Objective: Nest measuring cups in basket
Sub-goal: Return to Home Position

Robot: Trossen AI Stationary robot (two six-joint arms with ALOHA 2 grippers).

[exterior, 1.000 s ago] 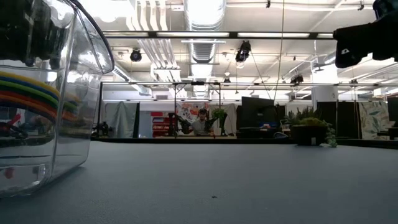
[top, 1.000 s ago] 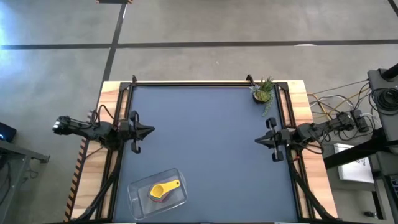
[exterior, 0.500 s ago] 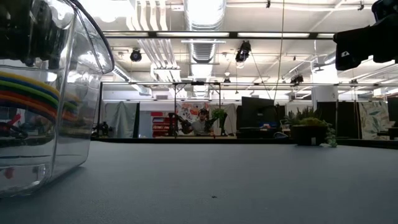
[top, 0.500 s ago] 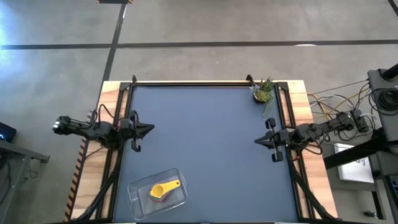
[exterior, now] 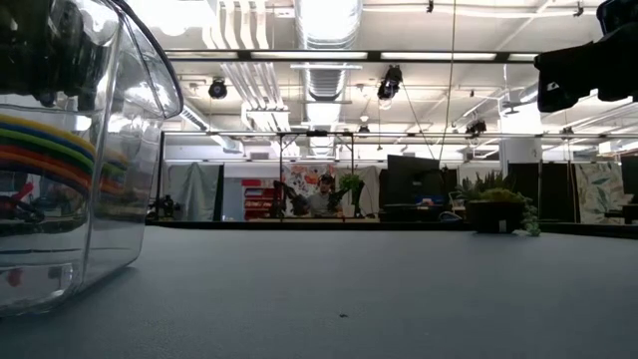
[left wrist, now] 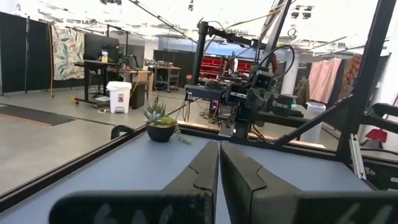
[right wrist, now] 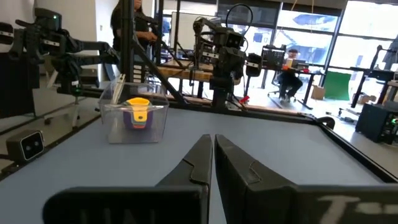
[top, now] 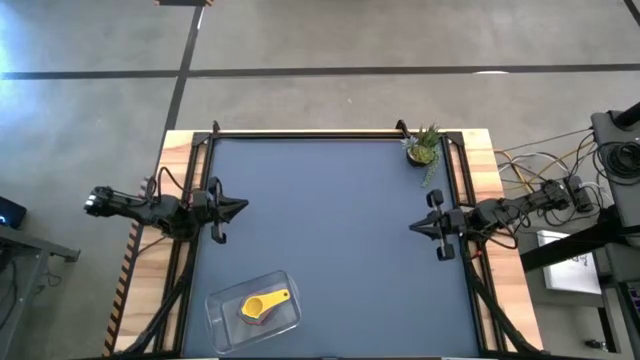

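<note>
The clear basket (top: 252,309) stands on its base at the table's near left, also visible as the basket (right wrist: 133,115) and, very close, the basket (exterior: 70,170). Inside it the measuring cups (top: 262,303) sit nested, the yellow one on top with its handle pointing toward the far right; coloured rims (exterior: 40,150) show through the wall. My left gripper (top: 243,209) hovers shut at the table's left side, level, pointing right. My right gripper (top: 413,227) hovers shut at the right side, pointing left. Both are far from the basket.
A small potted green plant (top: 423,148) stands at the table's far right corner, near the right arm. Black rails run along the table's left, right and far edges (top: 300,133). The dark mat between the two grippers (top: 330,220) is bare.
</note>
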